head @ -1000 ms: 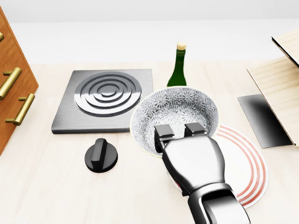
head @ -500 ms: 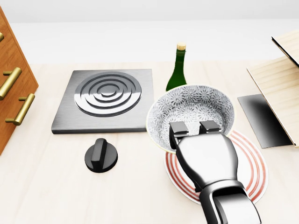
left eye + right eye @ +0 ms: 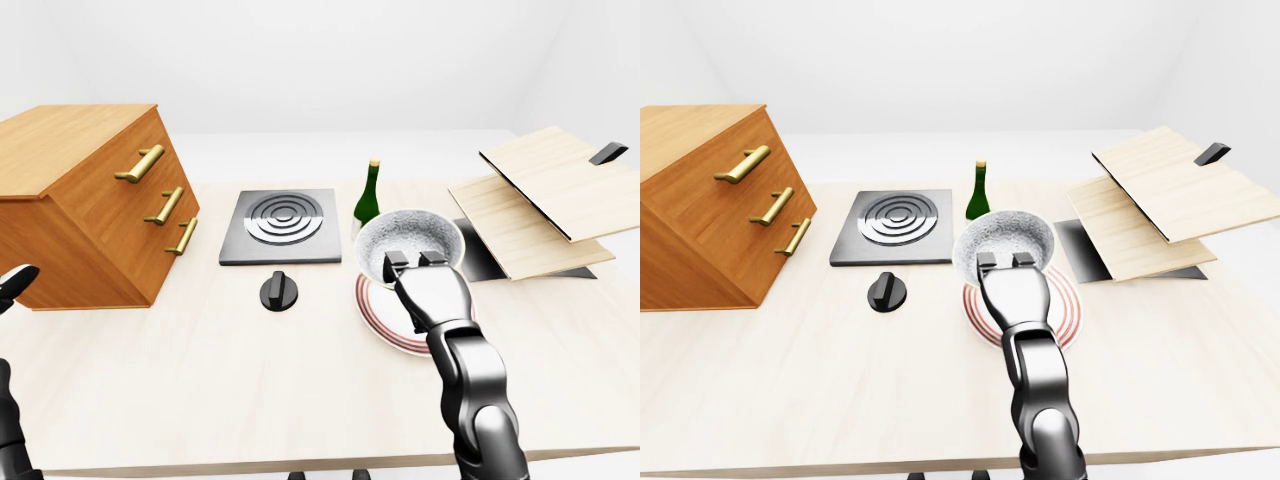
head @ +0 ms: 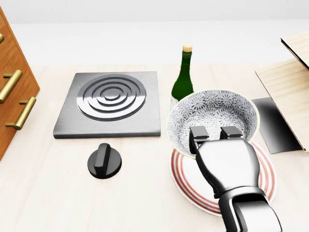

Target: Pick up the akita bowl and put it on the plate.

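Crockery like the akita bowl [image 4: 212,116] is probably stiff, slick and breakable, so the right hand [image 4: 226,162], fingers [image 4: 198,135] clenched on its rim, seems well placed as it hangs tilted over the plate [image 4: 263,180].

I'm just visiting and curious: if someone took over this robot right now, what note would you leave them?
Right hand: fingers shut on the rim of the akita bowl.
Left hand: only a tip shows at the left-eye view's left edge; state unclear.
Bowl: lifted, tilted, over the upper part of the plate.
Done: pick-up. Left: centre it, lower it, release.
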